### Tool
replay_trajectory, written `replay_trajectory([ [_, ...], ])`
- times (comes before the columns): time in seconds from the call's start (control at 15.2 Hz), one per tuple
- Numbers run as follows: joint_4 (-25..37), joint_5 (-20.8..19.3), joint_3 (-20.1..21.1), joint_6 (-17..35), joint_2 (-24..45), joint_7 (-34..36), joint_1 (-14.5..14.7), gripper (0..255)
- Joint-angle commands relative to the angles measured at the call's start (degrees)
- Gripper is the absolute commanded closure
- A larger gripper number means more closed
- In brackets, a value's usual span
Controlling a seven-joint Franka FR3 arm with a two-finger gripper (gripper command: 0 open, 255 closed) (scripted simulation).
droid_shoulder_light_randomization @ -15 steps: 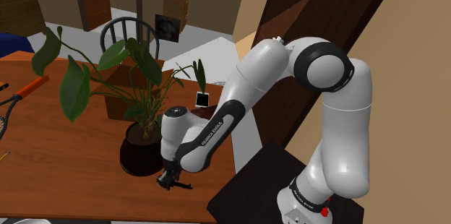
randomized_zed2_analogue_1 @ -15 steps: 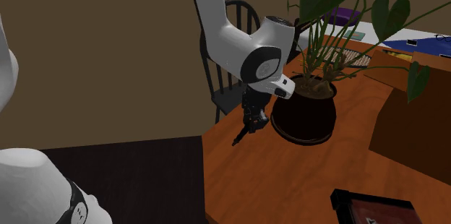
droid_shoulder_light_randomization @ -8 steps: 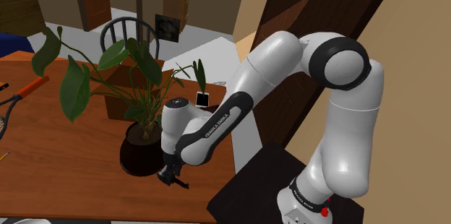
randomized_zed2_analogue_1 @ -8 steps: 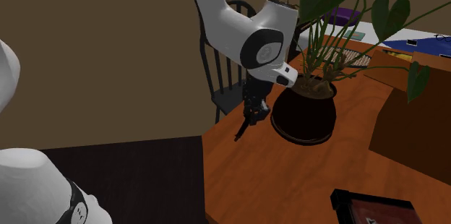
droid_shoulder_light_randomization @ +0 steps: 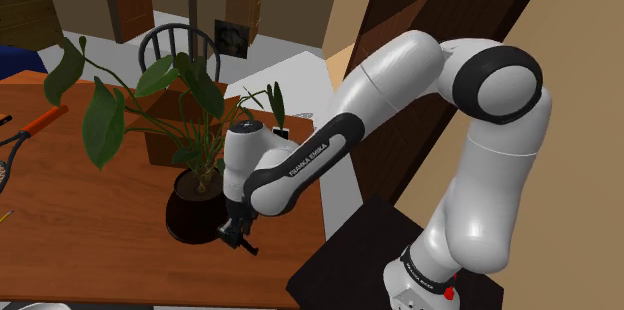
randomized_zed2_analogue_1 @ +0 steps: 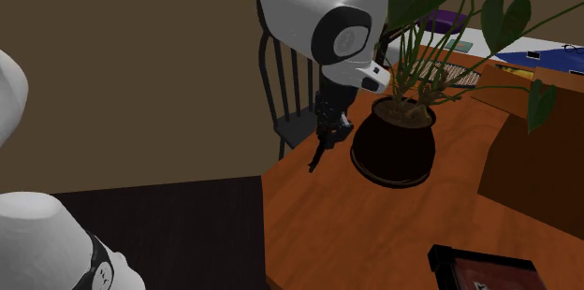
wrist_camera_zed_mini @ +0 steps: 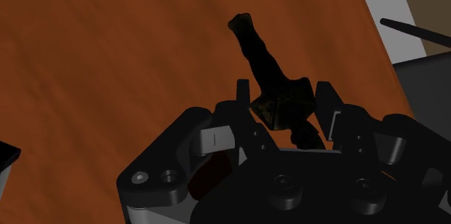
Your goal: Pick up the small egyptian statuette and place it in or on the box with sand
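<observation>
statuette (wrist_camera_zed_mini: 261, 67) is clasped between gripper (droid_shoulder_light_randomization: 238, 235) fingers, held tilted over table (droid_shoulder_light_randomization: 90, 208) edge, just beside pot (droid_shoulder_light_randomization: 188, 216).

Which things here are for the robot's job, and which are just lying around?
For the job: the tool, shut on the dark statuette; the brown box, likely the target.
Just lying about: potted plant, chair, racket.

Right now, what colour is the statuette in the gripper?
The statuette is near-black dark brown; clearest in the wrist view.
</observation>
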Motion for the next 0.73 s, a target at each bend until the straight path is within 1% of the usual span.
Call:
replay_trajectory([
  [0.0, -0.12, 0.69, 0.38, -1.45, -1.60, -0.35, -0.31, 255],
  [0.2, -0.07, 1.31, 0.67, -2.87, -3.02, -0.66, -0.53, 255],
  [0.66, 0.61, 1.30, -2.97, -4.65, -3.33, -10.69, -7.08, 255],
])
